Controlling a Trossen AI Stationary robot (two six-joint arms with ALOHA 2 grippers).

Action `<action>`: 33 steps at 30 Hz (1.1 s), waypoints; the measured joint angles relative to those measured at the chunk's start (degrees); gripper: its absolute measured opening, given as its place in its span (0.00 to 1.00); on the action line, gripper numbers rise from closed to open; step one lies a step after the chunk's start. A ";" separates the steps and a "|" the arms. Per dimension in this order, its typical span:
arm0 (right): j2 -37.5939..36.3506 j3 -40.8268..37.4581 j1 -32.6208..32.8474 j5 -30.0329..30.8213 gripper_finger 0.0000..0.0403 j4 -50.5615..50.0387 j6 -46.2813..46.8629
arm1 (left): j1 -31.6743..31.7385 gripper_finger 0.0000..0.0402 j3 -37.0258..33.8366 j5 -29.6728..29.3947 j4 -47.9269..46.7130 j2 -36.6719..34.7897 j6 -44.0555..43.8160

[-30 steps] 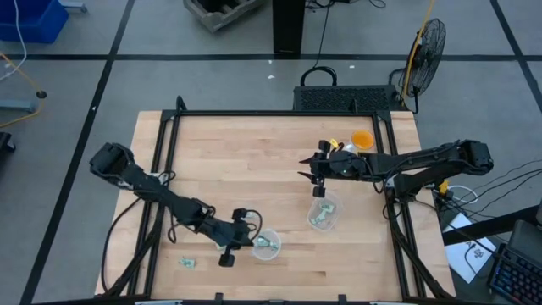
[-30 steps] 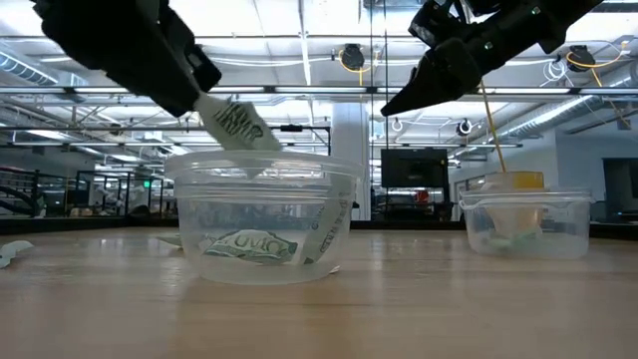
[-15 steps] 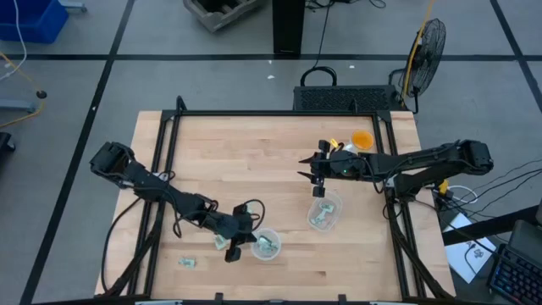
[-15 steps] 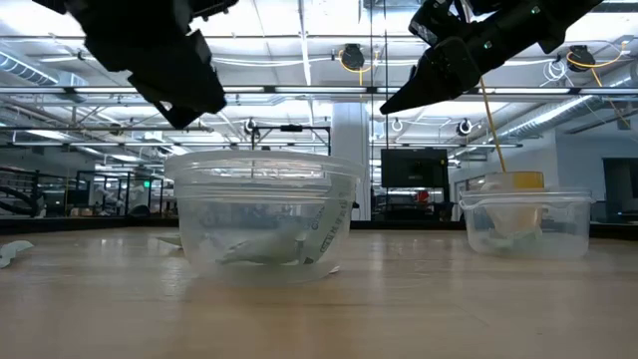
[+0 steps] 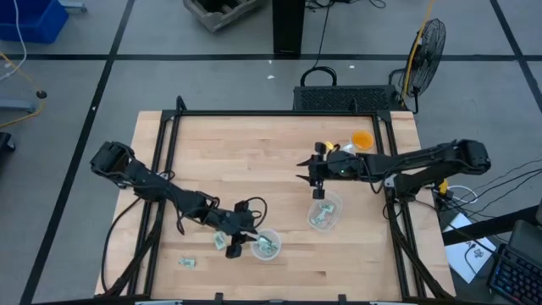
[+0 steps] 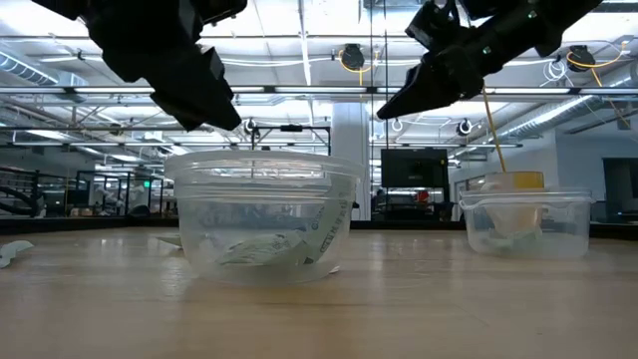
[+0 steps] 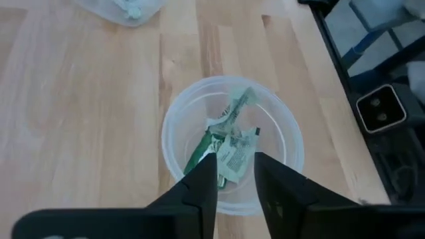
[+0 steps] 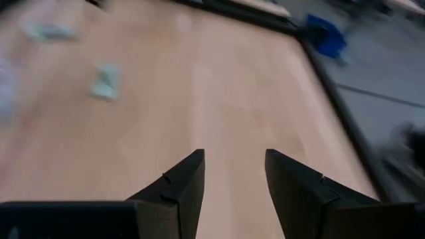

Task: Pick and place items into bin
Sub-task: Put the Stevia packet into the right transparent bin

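Observation:
Several green-and-white wrapped items (image 7: 229, 143) lie in a clear round cup (image 5: 267, 246) near the table's front edge. My left gripper (image 7: 234, 174) hangs open and empty just above that cup's rim (image 7: 174, 119), on its left side in the high view (image 5: 240, 245). More items (image 5: 322, 219) lie in a second clear cup (image 5: 325, 213). My right gripper (image 5: 315, 182) is open and empty above the table, just beyond this cup. Two loose items (image 5: 186, 263) (image 5: 219, 241) lie flat on the wood left of the first cup.
An orange cup (image 5: 362, 140) stands near the table's far right corner, behind the right arm. A black frame (image 5: 254, 113) runs around the wooden table top. Bare wood lies between the two arms and along the far side.
My left gripper held a wrapped item over the near clear cup, then let it go. The item fell into the cup and now lies among the others. The gripper has stayed above the cup's rim, shifting slightly toward the cup.

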 joint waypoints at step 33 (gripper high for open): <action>49.70 36.30 4.52 -22.00 0.38 3.47 8.17 | 2.02 0.29 0.02 -10.89 -35.02 -29.46 -8.75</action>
